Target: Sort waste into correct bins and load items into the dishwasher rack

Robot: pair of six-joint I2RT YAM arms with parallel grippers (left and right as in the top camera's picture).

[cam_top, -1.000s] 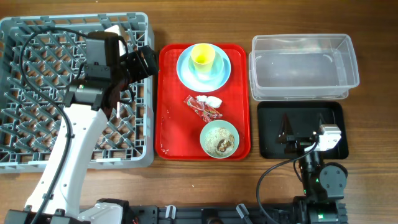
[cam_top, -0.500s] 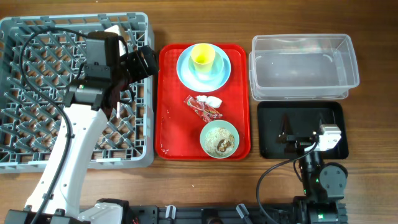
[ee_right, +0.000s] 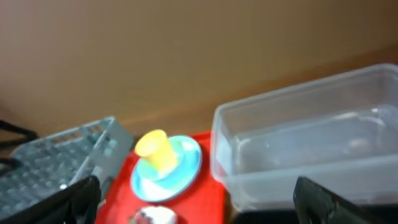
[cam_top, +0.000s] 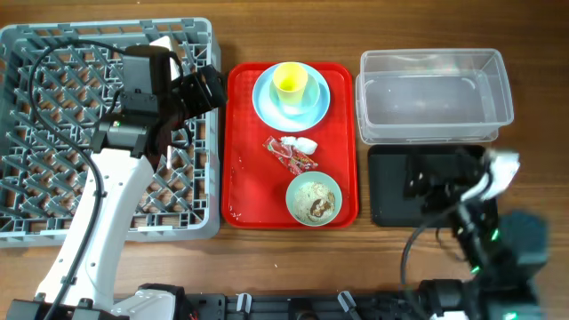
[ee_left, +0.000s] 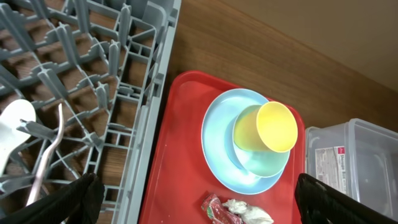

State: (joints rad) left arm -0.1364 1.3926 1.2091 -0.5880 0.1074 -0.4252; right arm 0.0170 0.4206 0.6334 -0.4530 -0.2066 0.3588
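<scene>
The red wrapper [cam_top: 289, 156] and the white tissue [cam_top: 303, 143] lie mid red serving tray; both show in the left wrist view, wrapper [ee_left: 219, 211], tissue [ee_left: 247, 211]. A mint bowl [cam_top: 314, 198] holds crumbly food scraps. The yellow cup [cam_top: 290, 82] stands in a mint bowl [ee_left: 264, 160] on the blue plate [cam_top: 267, 102]. A white spoon [ee_left: 12, 134] lies in the grey rack [cam_top: 53, 133]. My left gripper [cam_top: 206, 89] is open and empty over the rack's right edge. My right gripper [cam_top: 428, 176], blurred, is open and empty over the black tray [cam_top: 387, 200].
The clear tub [cam_top: 434, 96] stands at the back right, behind the black tray. The red serving tray [cam_top: 244, 178] lies between the rack and the bins. The left arm's white link and cable cross the rack.
My right arm has lifted higher over the black tray, blurred with motion. The left arm and the things on the tray have not moved.
</scene>
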